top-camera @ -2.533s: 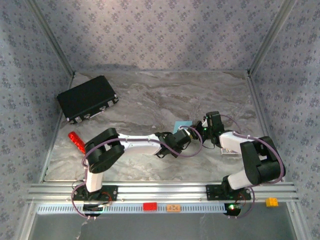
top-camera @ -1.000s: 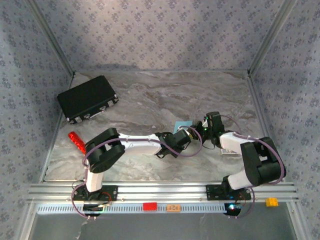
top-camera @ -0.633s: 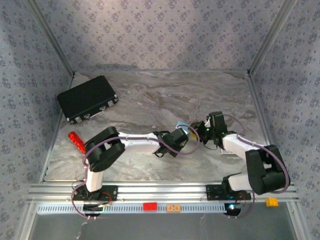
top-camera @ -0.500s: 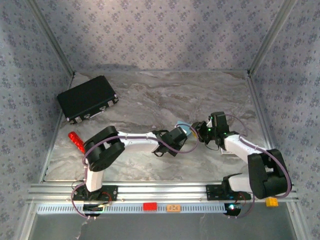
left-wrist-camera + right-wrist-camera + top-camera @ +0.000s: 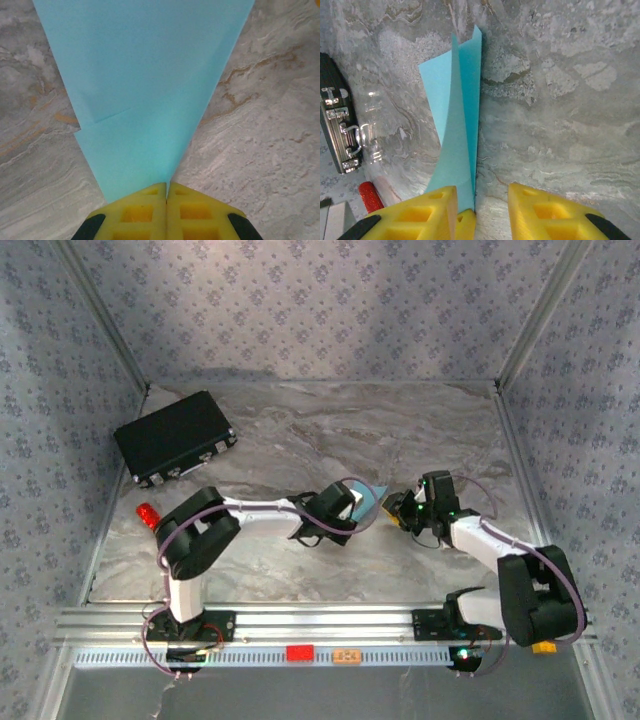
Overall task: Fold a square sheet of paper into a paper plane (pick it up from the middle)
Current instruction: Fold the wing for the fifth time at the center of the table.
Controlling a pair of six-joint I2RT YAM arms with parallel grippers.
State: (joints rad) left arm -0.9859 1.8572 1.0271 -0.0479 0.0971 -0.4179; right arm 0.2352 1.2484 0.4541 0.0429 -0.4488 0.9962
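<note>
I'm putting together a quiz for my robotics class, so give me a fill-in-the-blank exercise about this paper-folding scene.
The left fingers are pressed together on the blue ____.
The right fingers stand ____, not clamped on the paper.
The black case lies at the table's far ____ corner.
The small stick beside the left arm is ____.
Missing words: paper, apart, left, red.

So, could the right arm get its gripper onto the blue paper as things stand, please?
Probably yes: the right gripper is open with the paper partly in its gap, nothing between. The left gripper is shut on the paper.
</note>
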